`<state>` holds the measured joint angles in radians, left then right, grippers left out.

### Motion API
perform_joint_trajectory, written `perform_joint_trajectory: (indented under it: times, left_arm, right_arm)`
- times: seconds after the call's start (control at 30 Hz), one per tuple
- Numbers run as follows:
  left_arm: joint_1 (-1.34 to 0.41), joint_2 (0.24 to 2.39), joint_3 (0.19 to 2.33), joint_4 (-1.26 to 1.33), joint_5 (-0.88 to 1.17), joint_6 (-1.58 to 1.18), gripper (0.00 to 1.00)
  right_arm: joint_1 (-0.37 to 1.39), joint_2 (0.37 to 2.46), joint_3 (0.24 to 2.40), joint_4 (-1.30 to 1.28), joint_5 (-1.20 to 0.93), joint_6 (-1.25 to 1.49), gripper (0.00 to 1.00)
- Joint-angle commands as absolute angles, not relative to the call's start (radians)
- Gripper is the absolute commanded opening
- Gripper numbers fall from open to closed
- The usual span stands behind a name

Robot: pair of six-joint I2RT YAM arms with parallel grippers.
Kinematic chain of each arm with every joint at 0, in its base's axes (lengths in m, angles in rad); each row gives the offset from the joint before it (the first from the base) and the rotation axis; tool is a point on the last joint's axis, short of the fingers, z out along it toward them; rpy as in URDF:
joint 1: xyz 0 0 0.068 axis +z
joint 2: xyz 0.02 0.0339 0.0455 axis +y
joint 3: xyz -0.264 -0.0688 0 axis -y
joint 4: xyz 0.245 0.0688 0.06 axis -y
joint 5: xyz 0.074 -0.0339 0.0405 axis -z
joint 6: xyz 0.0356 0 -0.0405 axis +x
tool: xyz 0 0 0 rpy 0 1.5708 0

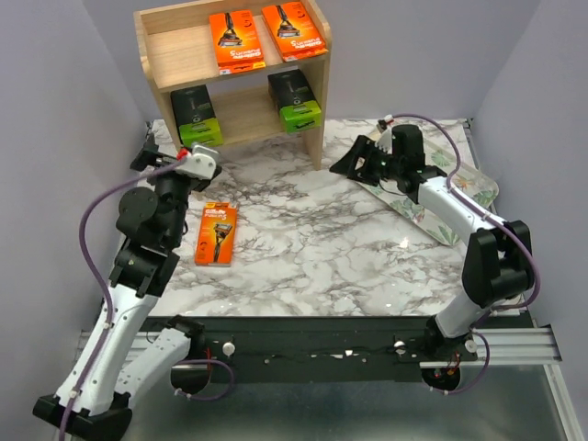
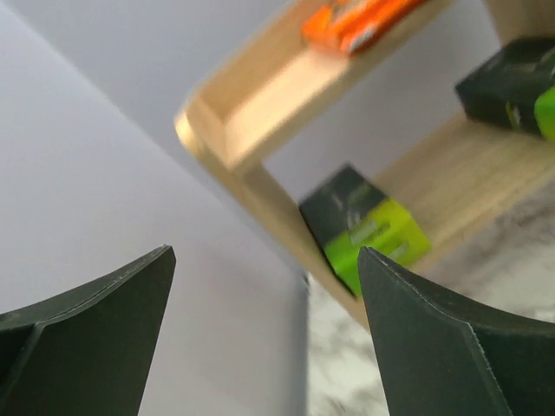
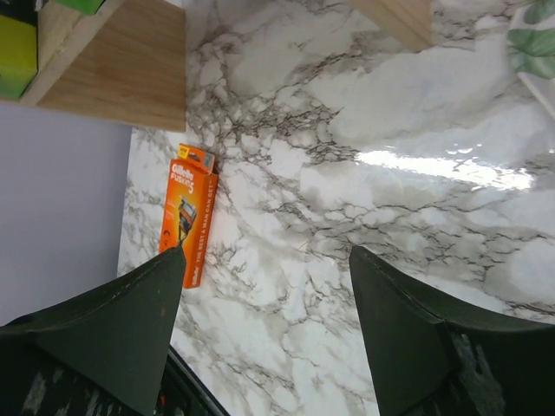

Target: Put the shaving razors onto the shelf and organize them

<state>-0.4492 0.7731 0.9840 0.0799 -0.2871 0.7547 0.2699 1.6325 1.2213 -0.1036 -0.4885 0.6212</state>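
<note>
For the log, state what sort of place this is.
Probably a robot lab cell staged as a shop display: grey walls box in a marble-patterned table, two arms bolt to a metal rail, and a wooden shelf holds razor packs.

Two slim robot arms share one look. The left arm (image 1: 129, 303) and the right arm (image 1: 448, 204) have glossy white shell links between chunky black joint housings. A thin purple cable (image 1: 84, 231) loops along each arm. The matte black left tool (image 2: 264, 253) and right tool (image 3: 267, 253) each have two broad wedge-shaped fingers (image 2: 95, 338). A small white block with a red spot (image 1: 197, 163) is on the left wrist.
</note>
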Motion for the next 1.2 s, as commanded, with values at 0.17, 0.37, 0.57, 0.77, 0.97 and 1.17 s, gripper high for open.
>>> perform_joint_trajectory:
  times: [0.17,0.37,0.57,0.77,0.97,1.17]
  left_arm:
    - [0.064,1.012,1.034,-0.672,0.059,-0.185,0.85]
    - [0.207,1.107,0.898,-0.622,0.196,-0.484,0.84]
    - [0.219,1.181,0.761,-0.422,0.215,-0.627,0.82]
    - [0.219,1.353,0.752,-0.306,0.205,-0.713,0.74]
    - [0.193,1.506,0.767,-0.235,0.196,-0.787,0.64]
    - [0.091,1.539,0.752,-0.233,0.201,-0.739,0.53]
  right_arm:
    - [0.517,1.793,1.347,-0.077,-0.540,0.635,0.84]
    - [0.649,1.940,1.446,-0.075,-0.505,0.653,0.84]
    - [0.710,2.104,1.604,-0.113,-0.446,0.675,0.84]
    - [0.726,2.180,1.687,-0.124,-0.423,0.663,0.84]
    - [0.724,2.137,1.623,-0.159,-0.410,0.647,0.84]
    - [0.719,2.042,1.517,-0.164,-0.407,0.611,0.84]
